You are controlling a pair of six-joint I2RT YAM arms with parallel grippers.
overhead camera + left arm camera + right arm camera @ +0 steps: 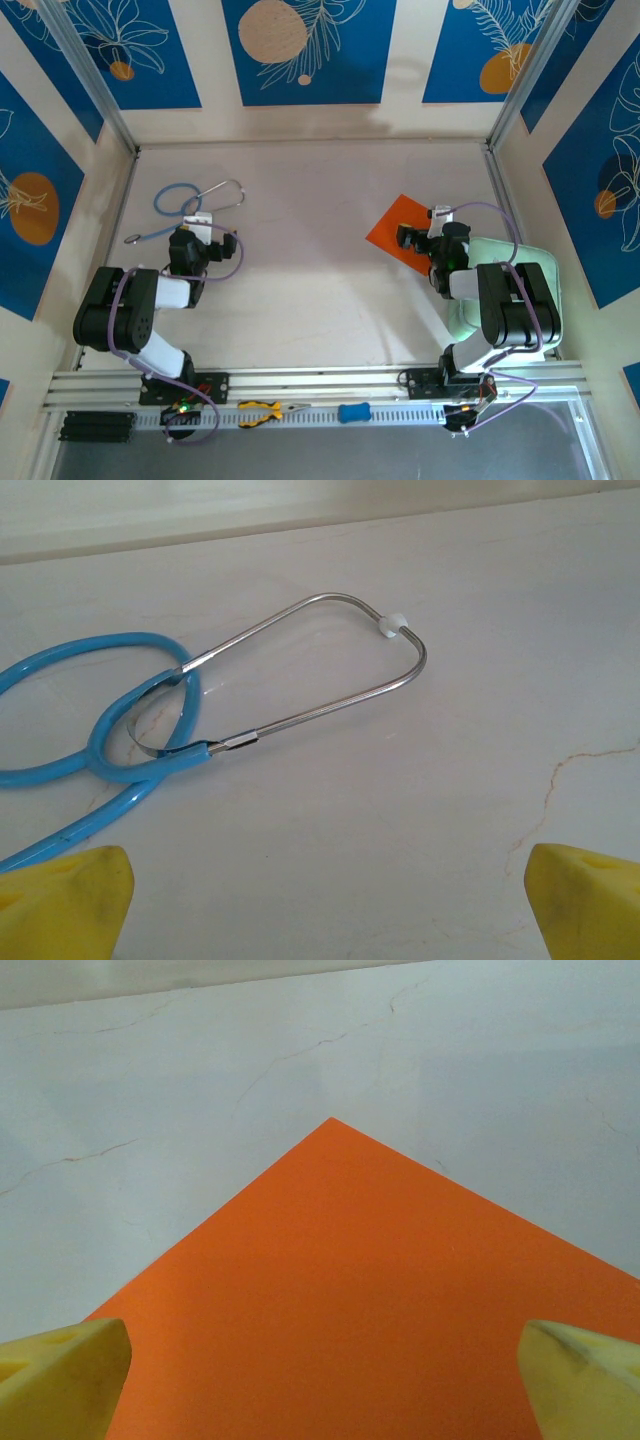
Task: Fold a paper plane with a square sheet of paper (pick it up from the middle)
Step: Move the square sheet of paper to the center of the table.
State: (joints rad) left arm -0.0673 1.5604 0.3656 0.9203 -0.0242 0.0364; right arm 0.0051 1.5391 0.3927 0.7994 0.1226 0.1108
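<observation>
Near edge, top view: yellow pliers point(262, 412) and a blue tool point(353, 411) lay on the rail point(320, 378) betw. the two arm bases. Your right arm point(510, 305) stood over a green pad point(505, 248) at the table's right side.

Your right claw point(325, 1385) was wide open and held nothing. In its wrist cam the two yellow fingertips point(65, 1380) sat at the bottom corners, w/ the paper point(350, 1300) flat on the table point(150, 1090) betw. and beyond them. The sheet lay under the claw, turned diamond-wise. One corner pointed straight away from the claw, approx. on its centre line. You couldn't tell whether the tips touched the sheet. From the top, the claw point(415, 238) covered the sheet's near-right part. The paper point(388, 225) showed to the claw's left and far side, right of table centre, near the pad. It looked flat and unfolded.

Your left claw point(320, 910) was likewise wide open and empty, on the left side, well apart from the paper. Beyond its tips lay a stethoscope point(185, 752): blue tube looped at left, metal arms reaching right, clear of the tips.
</observation>
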